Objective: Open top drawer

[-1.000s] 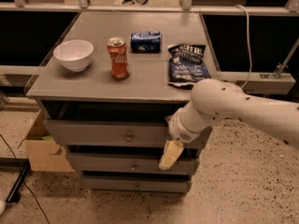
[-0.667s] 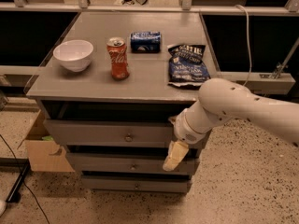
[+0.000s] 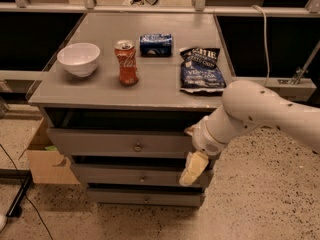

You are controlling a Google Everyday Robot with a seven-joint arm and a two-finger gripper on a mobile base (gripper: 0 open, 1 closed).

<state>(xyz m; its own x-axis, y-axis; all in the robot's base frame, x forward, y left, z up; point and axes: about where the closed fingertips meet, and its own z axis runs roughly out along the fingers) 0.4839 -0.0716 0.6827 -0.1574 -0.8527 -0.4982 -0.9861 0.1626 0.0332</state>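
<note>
Top drawer (image 3: 100, 143) sat directly under the worktop (image 3: 165, 91), the widest of three grey fronts, with a dark gap above it. From this angle I could not tell whether it was fully shut or already a little way out.

At far left a cardboard box (image 3: 44, 156) stood on the floor beside the cabinet. On the worktop, going rightward, were a white bowl (image 3: 78, 59), an upright red can (image 3: 126, 63), a blue can on its side and a dark chip bag (image 3: 202, 70). The knob (image 3: 137, 147) sat at the middle of the top front, roughly below the can.

The end effector (image 3: 193, 168) hung at the right end of the fronts, its pale tip over the middle drawer (image 3: 115, 174), well right of the knob and lower than it. It was wide open, and it held nothing I could see. The white arm (image 3: 270, 109) came in from the right, its wrist in front of the top drawer's right end.

The main risk, as I judged it, was the offset. A reach made from this height could land on the middle drawer and pull the wrong one. A grip taken off-centre on so small a knob could slip. A sharp tug might shake the cabinet and tip the can. The arm, passing close under the worktop's right edge, might nudge the chip bag.
</note>
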